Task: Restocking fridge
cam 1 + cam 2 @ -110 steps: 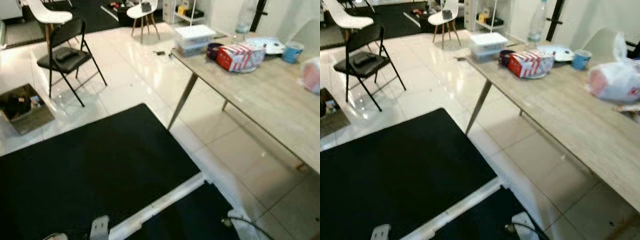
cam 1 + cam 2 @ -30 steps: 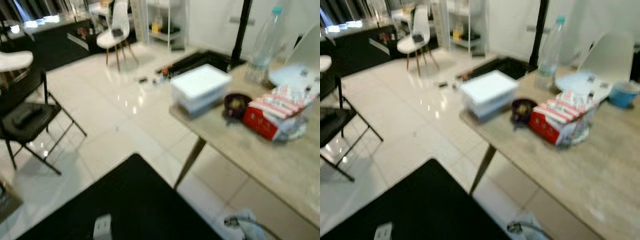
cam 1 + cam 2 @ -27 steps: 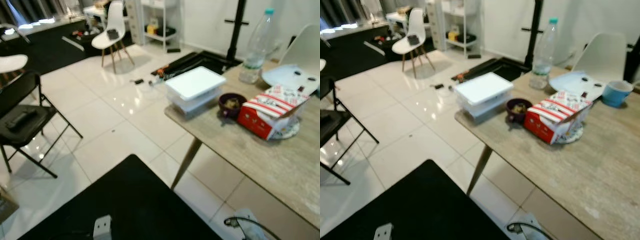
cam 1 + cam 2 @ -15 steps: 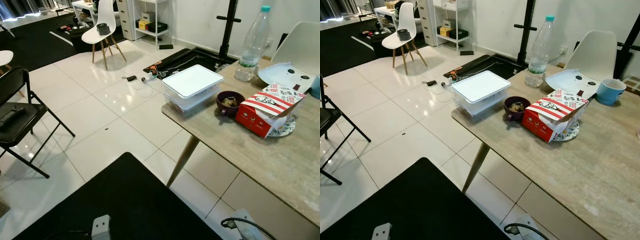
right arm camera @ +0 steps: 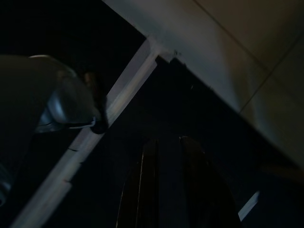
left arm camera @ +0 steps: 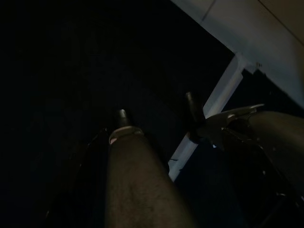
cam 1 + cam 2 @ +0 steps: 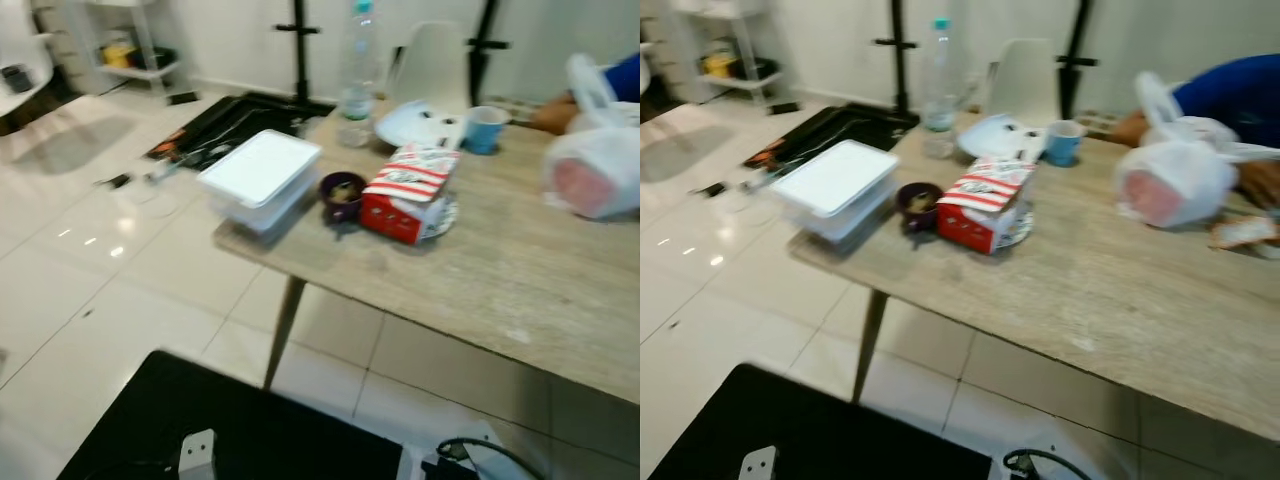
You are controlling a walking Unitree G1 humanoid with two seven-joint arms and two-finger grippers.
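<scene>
The head has swung round to the right: half a second back the counter (image 7: pixel 480 285) sat off to the side, now it runs across the middle of the view, a little blurred, so the turn looks to be in progress. That's camera movement; the things on top haven't shifted among themselves.

Left to right along it: the white lidded container (image 7: pixel 260 178) at the near corner, the small dark bowl (image 7: pixel 342 190) just beside it, then the red-and-white food box (image 7: pixel 408 192) on its plate. Behind them stand the water bottle (image 7: pixel 357 72) and the blue cup (image 7: pixel 485 128). At the far right is a white plastic bag (image 7: pixel 1178 180) with something pink inside, and a person's blue sleeve (image 7: pixel 1230 92) behind it.

No fridge in sight, so I'd judge the robot is sizing up what to restock.

Both arms are moving over the black mat. The left claw (image 6: pixel 156 108) has its fingers spread, empty; the right claw (image 5: pixel 167 141) has its fingers nearly together, holding nothing.
</scene>
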